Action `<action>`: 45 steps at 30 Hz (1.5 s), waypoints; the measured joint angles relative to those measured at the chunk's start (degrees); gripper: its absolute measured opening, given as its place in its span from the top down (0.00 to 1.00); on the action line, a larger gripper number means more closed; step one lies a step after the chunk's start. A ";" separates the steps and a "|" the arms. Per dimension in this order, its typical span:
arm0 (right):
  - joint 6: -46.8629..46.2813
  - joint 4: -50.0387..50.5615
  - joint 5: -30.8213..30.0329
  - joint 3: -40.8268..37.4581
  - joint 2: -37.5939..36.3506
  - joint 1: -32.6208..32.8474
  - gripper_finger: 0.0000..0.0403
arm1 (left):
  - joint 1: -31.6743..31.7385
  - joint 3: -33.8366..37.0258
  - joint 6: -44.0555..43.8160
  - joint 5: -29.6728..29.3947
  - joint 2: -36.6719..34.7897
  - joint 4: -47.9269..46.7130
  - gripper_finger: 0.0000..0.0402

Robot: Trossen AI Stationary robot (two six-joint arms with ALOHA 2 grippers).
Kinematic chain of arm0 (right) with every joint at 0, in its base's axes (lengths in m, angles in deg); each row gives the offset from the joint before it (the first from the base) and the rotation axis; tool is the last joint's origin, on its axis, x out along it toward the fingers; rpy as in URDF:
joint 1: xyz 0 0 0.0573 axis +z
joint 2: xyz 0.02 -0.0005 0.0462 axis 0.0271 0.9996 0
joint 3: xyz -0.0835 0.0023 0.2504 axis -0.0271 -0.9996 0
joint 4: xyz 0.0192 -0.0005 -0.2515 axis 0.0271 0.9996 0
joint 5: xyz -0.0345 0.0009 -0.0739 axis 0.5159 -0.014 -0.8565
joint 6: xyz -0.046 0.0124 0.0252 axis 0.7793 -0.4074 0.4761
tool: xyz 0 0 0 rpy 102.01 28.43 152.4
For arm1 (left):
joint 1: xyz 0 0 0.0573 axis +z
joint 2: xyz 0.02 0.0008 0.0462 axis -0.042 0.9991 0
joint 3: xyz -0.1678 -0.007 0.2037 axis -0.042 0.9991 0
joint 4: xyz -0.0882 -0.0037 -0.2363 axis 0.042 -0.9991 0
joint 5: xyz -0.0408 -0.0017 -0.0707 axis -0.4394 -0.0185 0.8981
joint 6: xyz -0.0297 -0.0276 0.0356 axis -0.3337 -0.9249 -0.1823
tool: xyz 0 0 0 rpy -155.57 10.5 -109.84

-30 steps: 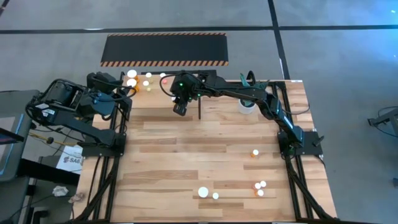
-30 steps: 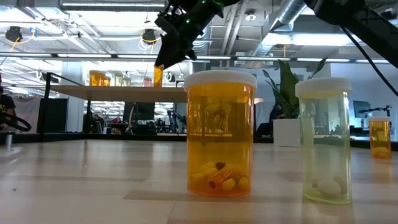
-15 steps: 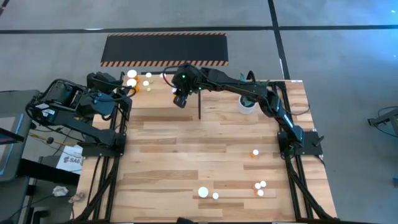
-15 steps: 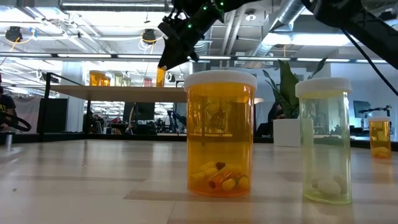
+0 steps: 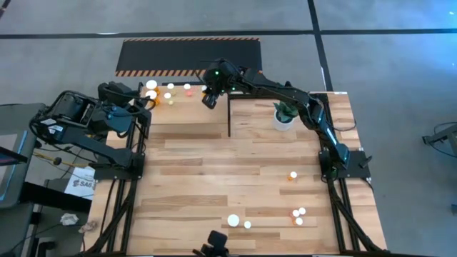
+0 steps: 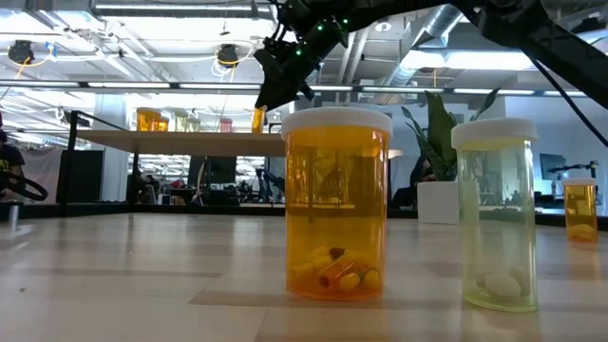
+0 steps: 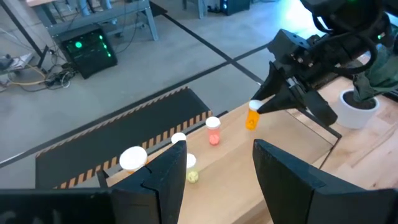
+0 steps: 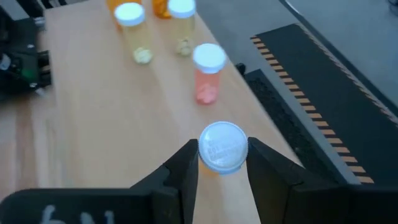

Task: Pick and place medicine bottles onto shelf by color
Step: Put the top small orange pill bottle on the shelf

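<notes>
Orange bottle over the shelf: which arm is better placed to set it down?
Right. The right hand is shut on the orange bottle above the shelf; the left hand waits open at the shelf's end.

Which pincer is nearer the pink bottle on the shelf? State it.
Right. The right pincer, shut on an orange bottle, hangs just beside the pink bottle over the shelf. The left pincer waits back off the shelf's far end.
</notes>
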 joint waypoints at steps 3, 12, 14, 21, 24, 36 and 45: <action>0.41 -0.25 -0.01 0.00 0.00 -0.68 0.65 | 0.00 -0.01 -0.48 -0.66 0.00 -0.03 0.57; 0.59 -0.17 0.02 0.00 0.00 -0.79 0.65 | 0.00 0.00 -1.59 -2.28 0.01 -0.02 0.57; 0.59 -0.34 0.01 0.00 0.00 -0.52 0.65 | 0.00 0.00 -1.69 -2.50 0.00 -0.02 0.57; 1.46 -3.73 -0.17 0.00 0.00 -0.39 0.64 | 0.00 0.00 -1.81 -2.50 0.02 -0.02 0.57; 1.48 -3.55 -0.22 0.00 0.00 -0.39 0.65 | 0.00 0.00 -2.09 -2.50 0.25 -0.02 0.57; 1.61 -4.58 -0.39 -1.09 -0.02 -0.24 0.65 | -0.02 0.02 -2.07 -2.38 1.50 -0.03 0.57; 1.61 -6.40 -0.40 -4.08 0.06 -0.18 0.65 | -0.02 0.02 -2.06 -2.40 1.87 -0.01 0.57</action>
